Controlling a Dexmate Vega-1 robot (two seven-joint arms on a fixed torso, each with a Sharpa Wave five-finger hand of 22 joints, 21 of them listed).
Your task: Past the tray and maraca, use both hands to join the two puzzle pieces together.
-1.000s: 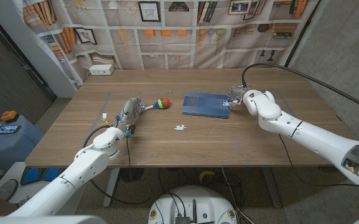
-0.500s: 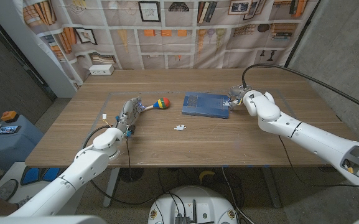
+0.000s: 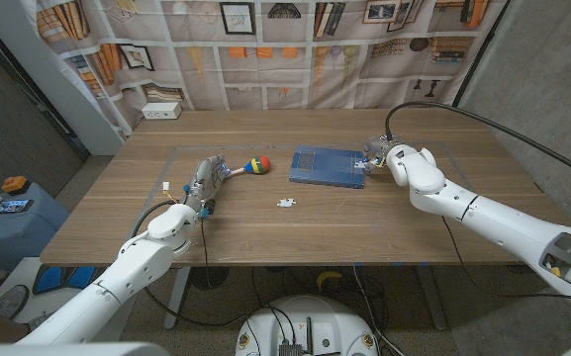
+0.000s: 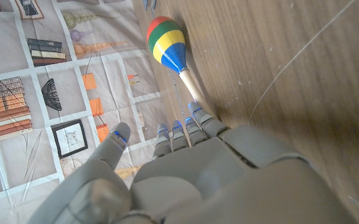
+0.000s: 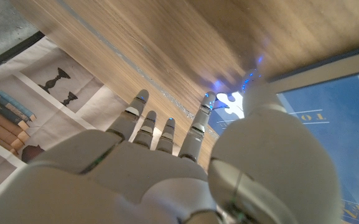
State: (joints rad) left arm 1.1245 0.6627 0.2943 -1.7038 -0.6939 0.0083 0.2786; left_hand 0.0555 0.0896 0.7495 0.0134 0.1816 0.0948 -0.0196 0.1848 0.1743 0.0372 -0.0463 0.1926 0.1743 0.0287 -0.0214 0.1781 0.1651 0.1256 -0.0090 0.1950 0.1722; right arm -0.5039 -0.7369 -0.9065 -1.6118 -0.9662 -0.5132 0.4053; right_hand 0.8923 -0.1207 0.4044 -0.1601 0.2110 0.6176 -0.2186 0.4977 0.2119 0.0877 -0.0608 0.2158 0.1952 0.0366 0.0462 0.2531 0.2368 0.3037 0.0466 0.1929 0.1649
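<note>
A wooden table (image 3: 265, 222) stands before a curtain printed with bookshelves. On it lie one blue tray (image 3: 327, 166), one maraca (image 3: 248, 165) and two white puzzle pieces: one (image 3: 285, 203) at the tray's 7 o'clock, another (image 5: 231, 101) touching the right hand's (image 3: 378, 155) fingers (image 5: 199, 124); whether they grasp it I cannot tell. The left hand (image 3: 203, 180), fingers loose, holds nothing.

Blue tray (image 3: 327, 166) mid-table, maraca (image 3: 246, 165) just left, white puzzle piece (image 3: 286, 203) nearer the front edge.
</note>
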